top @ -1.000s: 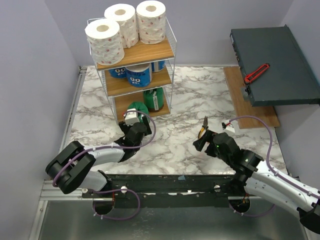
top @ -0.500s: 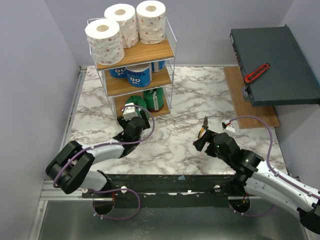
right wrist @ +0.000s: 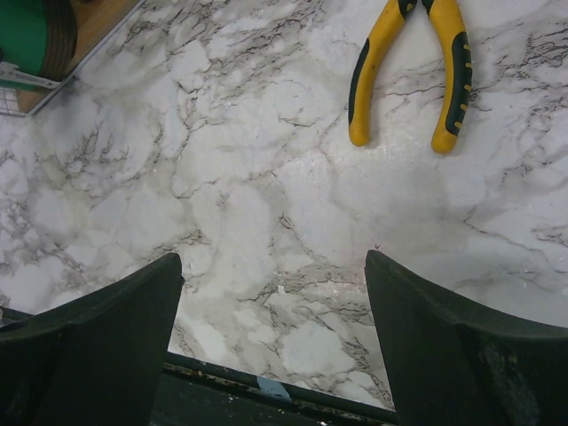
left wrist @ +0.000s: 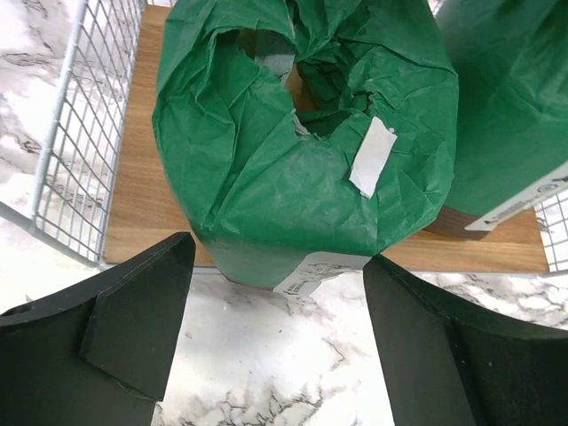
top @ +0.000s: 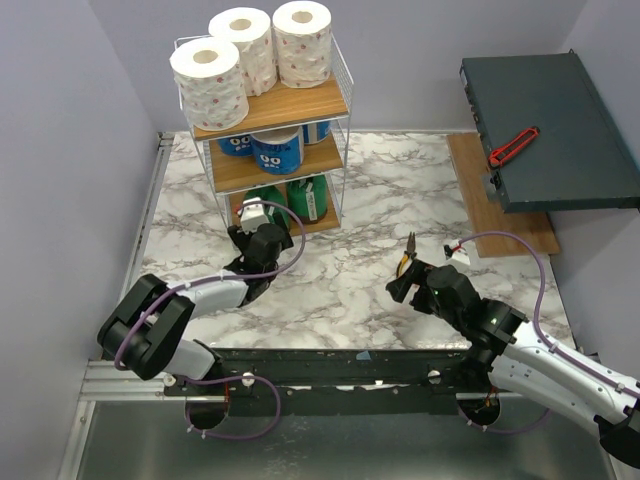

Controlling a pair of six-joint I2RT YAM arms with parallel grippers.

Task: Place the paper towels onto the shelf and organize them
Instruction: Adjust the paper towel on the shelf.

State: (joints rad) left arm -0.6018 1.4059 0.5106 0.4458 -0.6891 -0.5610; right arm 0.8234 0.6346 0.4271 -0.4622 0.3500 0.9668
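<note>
the white wire shelf (top: 300, 105) stands at the far left of the marble table (top: 390, 190). three white pink-speckled paper towel rolls (top: 241, 45) stand upright on its top board, and blue-wrapped rolls (top: 277, 152) occupy the middle board. on the bottom board stand the left green-wrapped roll (left wrist: 293, 177) and, just beside it, the right green-wrapped roll (left wrist: 506, 98). the left roll is upright at the near edge of the board, its crumpled wrapper tucked into the hollow core and bearing a white strip of tape. the left gripper (left wrist: 275, 293) reaches to the near side of the bottom tier, low over the table; its fingers are wide apart, one to each side of the left green-wrapped roll's base, and their tips touch the wrapper. the right gripper (right wrist: 271, 302) hovers over bare marble at the near right, well apart from the shelf, its fingers likewise spread and holding nothing. yellow-handled pliers (right wrist: 408, 71) lie on the table just beyond it. at the far right a dark grey-green flat box (top: 550, 120) rests above a wooden board (top: 500, 210), with a red-handled tool (top: 513, 146) lying on its top.
</note>
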